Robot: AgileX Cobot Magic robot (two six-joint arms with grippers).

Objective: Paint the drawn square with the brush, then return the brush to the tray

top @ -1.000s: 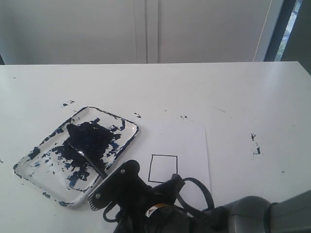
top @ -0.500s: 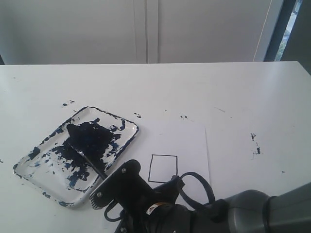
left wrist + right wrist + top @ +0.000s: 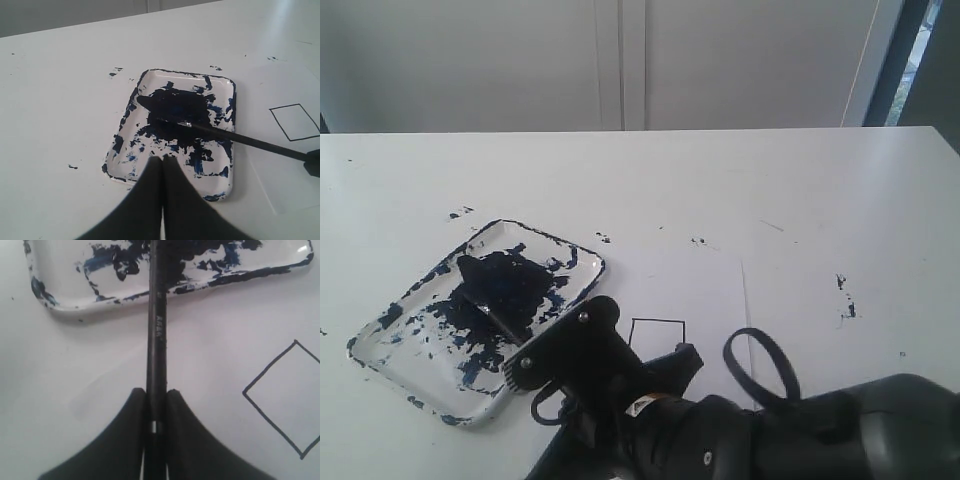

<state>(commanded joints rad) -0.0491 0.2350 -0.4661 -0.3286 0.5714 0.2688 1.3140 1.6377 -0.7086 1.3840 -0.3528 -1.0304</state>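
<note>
Since earlier frame: right arm risen, right fingers (image 3: 131, 432) narrowed, gripping brush (image 3: 156, 315) handle. Tabletop (image 3: 770, 180) carries paint-smeared tray (image 3: 425, 385); drawn square (image 3: 658, 335) unpainted, beside tray; brush bristles in tray. Left fingers (image 3: 145, 200) pressed together, empty.

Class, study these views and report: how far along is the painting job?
Done: the right pincer is clamped on the brush handle. In hand: the bristles lie in the dark paint in the tray, so pick-up is under way. Left: the drawn square is white inside, so painting it and returning the brush both remain.
</note>
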